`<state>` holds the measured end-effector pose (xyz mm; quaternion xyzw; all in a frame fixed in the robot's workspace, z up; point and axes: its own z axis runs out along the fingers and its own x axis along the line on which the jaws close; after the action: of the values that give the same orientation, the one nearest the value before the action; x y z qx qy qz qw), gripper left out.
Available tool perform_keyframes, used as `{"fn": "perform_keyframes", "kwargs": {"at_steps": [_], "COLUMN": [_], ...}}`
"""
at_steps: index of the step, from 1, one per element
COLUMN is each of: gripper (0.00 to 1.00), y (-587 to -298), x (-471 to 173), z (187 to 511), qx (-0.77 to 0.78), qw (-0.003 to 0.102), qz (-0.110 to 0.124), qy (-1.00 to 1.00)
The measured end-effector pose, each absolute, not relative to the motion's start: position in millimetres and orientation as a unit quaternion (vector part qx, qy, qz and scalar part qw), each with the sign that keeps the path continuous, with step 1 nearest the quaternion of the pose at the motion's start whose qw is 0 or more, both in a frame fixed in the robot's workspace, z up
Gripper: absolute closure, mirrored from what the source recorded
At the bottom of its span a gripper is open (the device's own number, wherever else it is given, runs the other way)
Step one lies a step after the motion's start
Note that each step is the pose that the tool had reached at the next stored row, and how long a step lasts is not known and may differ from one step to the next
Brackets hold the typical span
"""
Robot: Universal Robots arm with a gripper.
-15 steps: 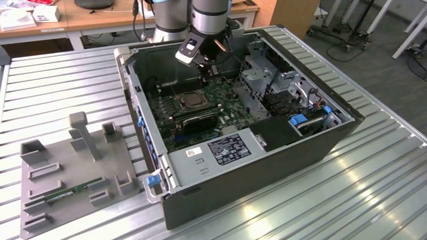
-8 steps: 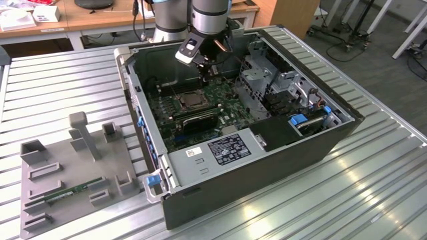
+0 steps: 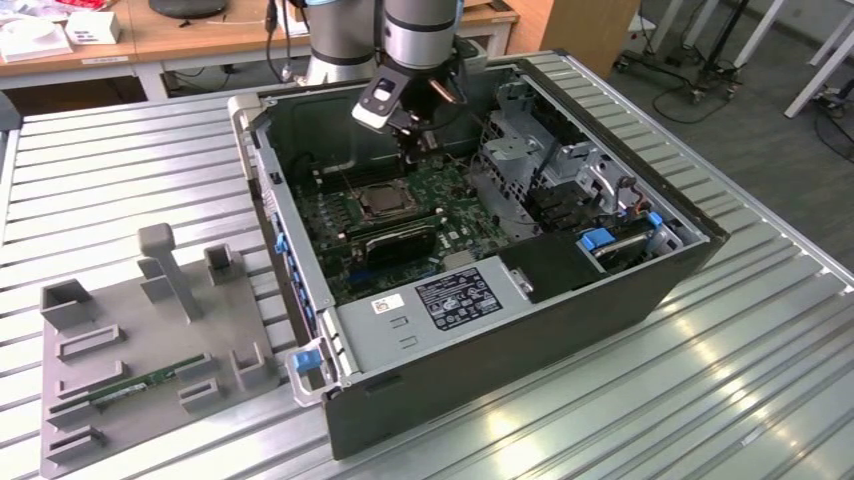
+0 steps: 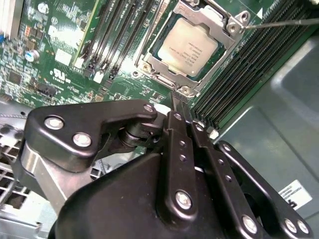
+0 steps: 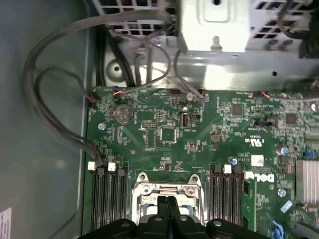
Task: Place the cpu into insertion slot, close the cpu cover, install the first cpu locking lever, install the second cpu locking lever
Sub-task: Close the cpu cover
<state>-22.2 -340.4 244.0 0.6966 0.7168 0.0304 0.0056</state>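
The cpu (image 4: 188,50), a square chip with a silvery top, lies in its socket on the green motherboard (image 3: 441,225). The silver cpu cover (image 4: 212,19) lies flat around the chip, which shows through the cover's square opening. In the first wrist view the cover (image 5: 168,190) sits just beyond my fingertips. A thin metal lever rod (image 4: 284,22) runs out from one corner of the cover. My gripper (image 4: 177,98) is shut with nothing between its fingers and hovers close beside the socket. In the exterior view my gripper (image 3: 416,155) hangs inside the open computer case, above the socket (image 3: 380,202).
Black memory slots (image 4: 122,30) flank the socket on both sides. A metal drive cage (image 3: 527,150) and black cables (image 5: 45,89) crowd the case. A grey fixture plate (image 3: 134,350) holding a memory stick lies on the ribbed table at the exterior view's left.
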Motion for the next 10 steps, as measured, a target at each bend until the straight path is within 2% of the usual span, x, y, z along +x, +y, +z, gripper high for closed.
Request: {"fn": "perform_keyframes", "kwargs": {"at_steps": [10], "gripper": [0.89], "y": [-340.4], "x": [-22.2], "z": [242.6], "qx": [0.629], "qw": [0.003], "qz": [0.031], "qy": [0.777]}}
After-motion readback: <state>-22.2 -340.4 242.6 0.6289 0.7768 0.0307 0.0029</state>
